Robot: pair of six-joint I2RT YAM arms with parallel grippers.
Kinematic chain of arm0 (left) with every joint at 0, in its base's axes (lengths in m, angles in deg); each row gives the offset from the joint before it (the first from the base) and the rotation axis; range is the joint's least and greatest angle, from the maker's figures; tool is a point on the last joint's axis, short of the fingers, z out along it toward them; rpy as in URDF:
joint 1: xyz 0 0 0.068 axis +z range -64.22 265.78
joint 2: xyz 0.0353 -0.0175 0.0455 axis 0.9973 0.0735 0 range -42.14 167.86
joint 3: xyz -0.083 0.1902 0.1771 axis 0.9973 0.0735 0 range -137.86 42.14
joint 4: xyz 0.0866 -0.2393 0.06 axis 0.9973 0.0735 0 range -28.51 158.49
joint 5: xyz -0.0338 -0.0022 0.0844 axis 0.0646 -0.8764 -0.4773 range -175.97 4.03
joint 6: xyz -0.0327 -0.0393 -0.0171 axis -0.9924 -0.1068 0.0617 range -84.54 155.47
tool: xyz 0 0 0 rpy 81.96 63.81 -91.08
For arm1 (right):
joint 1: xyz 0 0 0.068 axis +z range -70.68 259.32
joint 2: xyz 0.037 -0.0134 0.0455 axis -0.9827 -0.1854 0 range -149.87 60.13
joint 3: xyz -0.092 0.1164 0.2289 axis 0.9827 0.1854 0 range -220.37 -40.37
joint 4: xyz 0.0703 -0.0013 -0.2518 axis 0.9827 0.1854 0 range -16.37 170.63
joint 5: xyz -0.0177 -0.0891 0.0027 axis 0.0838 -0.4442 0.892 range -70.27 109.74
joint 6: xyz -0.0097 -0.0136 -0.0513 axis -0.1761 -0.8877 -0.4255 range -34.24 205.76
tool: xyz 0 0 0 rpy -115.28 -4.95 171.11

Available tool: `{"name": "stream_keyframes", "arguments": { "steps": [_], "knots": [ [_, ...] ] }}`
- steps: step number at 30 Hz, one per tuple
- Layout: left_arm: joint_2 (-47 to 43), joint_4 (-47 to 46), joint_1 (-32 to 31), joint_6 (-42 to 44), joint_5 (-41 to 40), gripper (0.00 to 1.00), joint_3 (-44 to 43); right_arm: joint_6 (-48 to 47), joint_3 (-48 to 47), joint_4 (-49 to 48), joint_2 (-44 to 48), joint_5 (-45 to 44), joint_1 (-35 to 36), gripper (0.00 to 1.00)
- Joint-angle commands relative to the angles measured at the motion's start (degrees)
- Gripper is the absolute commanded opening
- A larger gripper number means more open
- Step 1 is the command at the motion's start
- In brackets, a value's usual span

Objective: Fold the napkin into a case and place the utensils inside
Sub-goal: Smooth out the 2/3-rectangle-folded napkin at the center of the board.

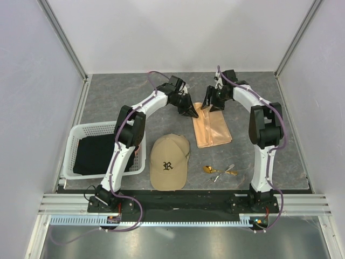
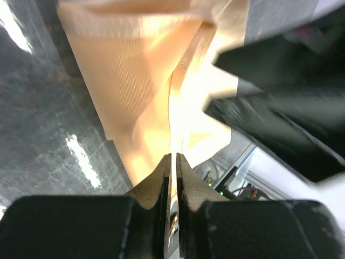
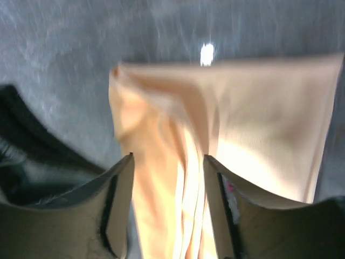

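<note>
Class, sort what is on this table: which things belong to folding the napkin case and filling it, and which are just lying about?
For the job: napkin; utensils.
Lying about: cap; basket; black cloth inside the basket.

The grey, stone-patterned table (image 1: 113, 100) carries the tan cap (image 1: 169, 162) near its front edge, roughly midway across. Just left of the cap stands a white basket (image 1: 68, 154), its near corner close to the cap's side. Behind the cap and to its right lies the peach napkin (image 1: 212, 129), folded into a broad rectangle, while right of the cap and apart from it lie the utensils (image 1: 218, 171), a gold spoon (image 1: 207, 169) and silvery pieces bunched together.
</note>
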Motion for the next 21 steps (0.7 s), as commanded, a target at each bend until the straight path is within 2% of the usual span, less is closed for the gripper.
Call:
{"name": "stream_keyframes", "arguments": {
  "steps": [1, 3, 5, 7, 10, 15, 21],
  "knots": [
    [-7.42, -1.68, -0.67, 0.55, 3.39, 0.13, 3.63, -1.25, 8.25, 8.79, 12.78, 1.23, 0.24, 0.66],
    [-10.06, -1.68, -0.85, 1.43, 3.57, 0.13, 6.43, -0.46, 12.92, 9.59, 15.87, 2.02, 0.42, 0.66],
    [-12.08, -1.68, -0.94, 1.78, 3.83, 0.13, 8.20, 2.17, 20.13, 8.81, 20.53, 3.25, 0.85, 0.62],
    [-13.14, -1.68, -1.11, 2.22, 4.36, 0.13, 10.22, 4.98, 26.20, 6.61, 24.74, 3.69, 1.91, 0.52],
    [-14.90, -1.85, -1.29, 2.75, 4.54, 0.13, 13.03, 7.97, 32.80, 3.62, 28.18, 4.40, 2.26, 0.45],
    [-14.81, -2.12, -2.16, 2.66, 5.33, 0.13, 14.71, 12.99, 40.01, -2.35, 29.69, 5.54, 3.40, 0.46],
    [-14.55, -2.29, -2.52, 2.58, 5.15, 0.13, 14.53, 14.31, 42.13, -5.78, 28.81, 5.36, 3.67, 0.47]
  ]
}}
